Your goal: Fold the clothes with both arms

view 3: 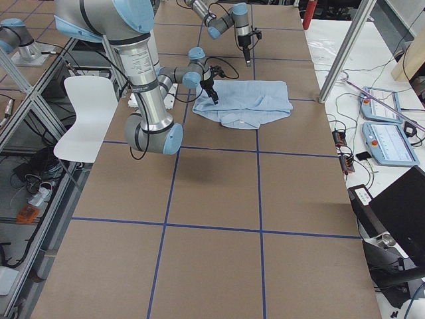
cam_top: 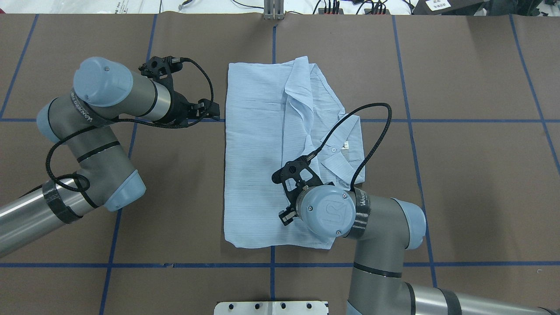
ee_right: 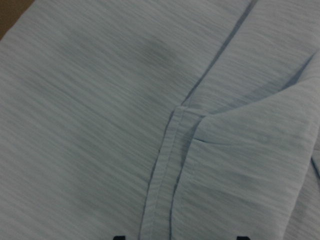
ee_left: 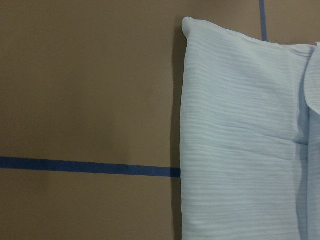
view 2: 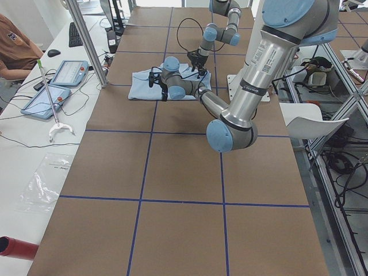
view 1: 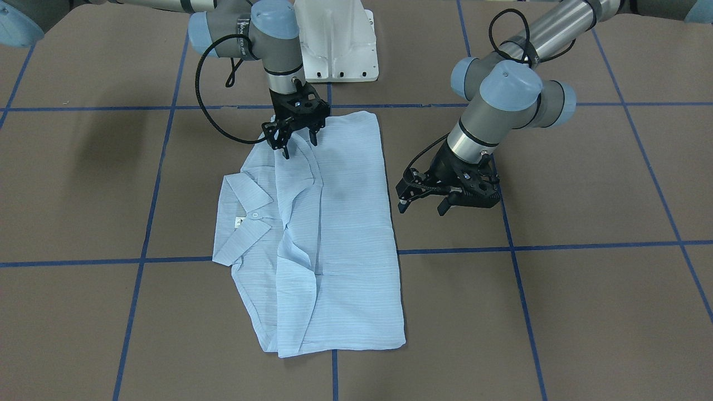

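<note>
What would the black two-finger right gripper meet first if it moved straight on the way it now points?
It points almost straight down, so the right gripper would most likely meet the thin light-blue striped shirt first, near a folded seam. How high it hangs above the cloth is unclear.

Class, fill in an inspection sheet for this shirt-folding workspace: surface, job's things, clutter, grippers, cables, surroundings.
surface: brown table with a blue tape grid.
job's things: light-blue shirt folded into a rectangle, collar showing at one side.
clutter: nothing seen.
grippers: right gripper open at the shirt's corner nearest the base, contact unclear; left gripper open, beside the shirt and apart from it.
cables: black cables loop from both wrists.
surroundings: white pedestal base; side benches with tablets; a person seated.
</note>
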`<state>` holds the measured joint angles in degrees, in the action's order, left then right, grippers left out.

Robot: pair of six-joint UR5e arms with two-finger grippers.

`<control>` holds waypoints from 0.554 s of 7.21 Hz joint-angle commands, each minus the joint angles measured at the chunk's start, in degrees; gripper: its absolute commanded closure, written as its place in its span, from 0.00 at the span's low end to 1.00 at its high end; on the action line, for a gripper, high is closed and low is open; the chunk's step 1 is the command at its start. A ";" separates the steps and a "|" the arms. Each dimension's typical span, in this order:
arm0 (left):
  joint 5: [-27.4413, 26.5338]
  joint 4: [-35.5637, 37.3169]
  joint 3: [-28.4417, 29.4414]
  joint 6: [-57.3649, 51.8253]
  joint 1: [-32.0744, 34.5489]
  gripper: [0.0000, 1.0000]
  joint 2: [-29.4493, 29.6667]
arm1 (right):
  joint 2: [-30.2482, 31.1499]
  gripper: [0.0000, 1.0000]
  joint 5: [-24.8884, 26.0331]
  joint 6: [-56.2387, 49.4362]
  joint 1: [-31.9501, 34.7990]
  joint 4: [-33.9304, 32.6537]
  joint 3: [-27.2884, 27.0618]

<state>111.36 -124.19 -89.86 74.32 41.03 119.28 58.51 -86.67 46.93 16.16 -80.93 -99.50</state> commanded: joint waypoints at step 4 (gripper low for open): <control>0.00 0.00 0.12 -0.14 -0.07 0.00 -0.02 | -0.06 0.86 -0.43 -0.08 0.01 1.74 0.80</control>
<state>111.36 -124.19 -89.74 74.18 40.97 119.27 58.40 -87.08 46.86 16.09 -79.10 -98.38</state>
